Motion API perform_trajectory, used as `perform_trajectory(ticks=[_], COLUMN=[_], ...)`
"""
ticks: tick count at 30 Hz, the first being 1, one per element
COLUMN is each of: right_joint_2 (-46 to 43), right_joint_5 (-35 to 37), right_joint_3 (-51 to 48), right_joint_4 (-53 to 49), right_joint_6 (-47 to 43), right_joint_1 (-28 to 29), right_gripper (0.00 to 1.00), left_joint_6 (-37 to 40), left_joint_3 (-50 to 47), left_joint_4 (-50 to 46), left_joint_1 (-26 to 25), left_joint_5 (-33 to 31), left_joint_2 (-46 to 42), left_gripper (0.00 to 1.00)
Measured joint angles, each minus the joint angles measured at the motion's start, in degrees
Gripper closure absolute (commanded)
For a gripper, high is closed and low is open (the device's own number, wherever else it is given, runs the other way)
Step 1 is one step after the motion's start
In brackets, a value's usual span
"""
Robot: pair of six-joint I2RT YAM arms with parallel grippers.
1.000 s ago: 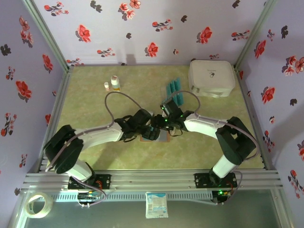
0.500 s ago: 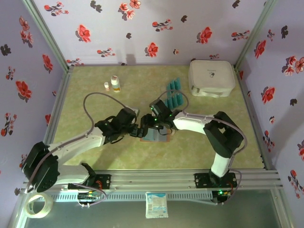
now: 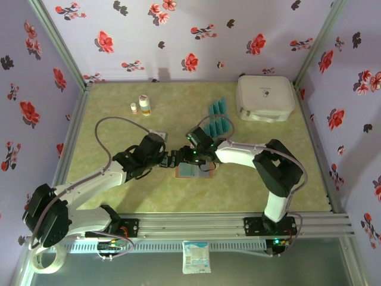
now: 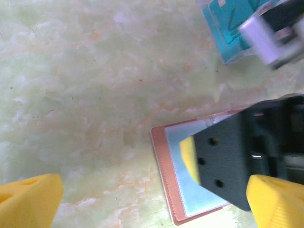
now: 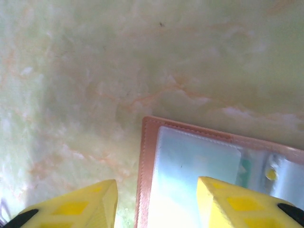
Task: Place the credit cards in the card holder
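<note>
The card holder (image 3: 195,172) lies open on the table, a reddish-brown rim around a pale blue pocketed inside (image 5: 194,166) (image 4: 176,190). My right gripper (image 3: 191,156) (image 5: 156,204) hovers low over its left edge, open, one finger on each side of that edge. One of its black fingers (image 4: 237,161) with a yellow pad covers part of the pockets. My left gripper (image 3: 171,159) (image 4: 154,204) stands wide open just left of the holder, holding nothing. The teal credit cards (image 3: 218,108) stand in two rows behind it, the nearer row (image 3: 221,125) close to the right forearm. One teal card (image 4: 228,28) appears at the top right.
A large white rounded case (image 3: 265,97) sits at the back right. Two small bottles (image 3: 143,105) stand at the back left. Floral walls close in the sides and back. A tape roll (image 3: 47,257) and a packet (image 3: 196,257) lie below the arm rail.
The left arm has pulled back to the left, off the card holder. The right gripper has shifted left over the holder and its jaws have widened slightly. The holder now lies open.
</note>
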Motion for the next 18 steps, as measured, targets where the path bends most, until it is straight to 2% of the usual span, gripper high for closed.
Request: perform_trajectory(ticks=[6,12,18], right_joint_2=[-10.4,-19.8,-22.7], right_joint_5=[6.0,12.5,15.1], right_joint_3=[-1.1,-7.9,-14.5], right_joint_4=[-7.1,-13.4,-16.4], right_joint_6=[-2.6,-4.3,-5.3], right_joint_1=[-0.3,-2.2,-6.0], right_gripper=[0.52,0.51,0.51], left_joint_6=[0.1,0.6,1.5], left_joint_3=[0.1,1.2,2.6], left_joint_4=[1.1,1.1,1.8], left_joint_1=[0.6,0.7,0.7], left_joint_5=[0.0,0.3,0.7], left_joint_2=[5.0,11.6,15.7], left_gripper=[0.0,0.0,0.0])
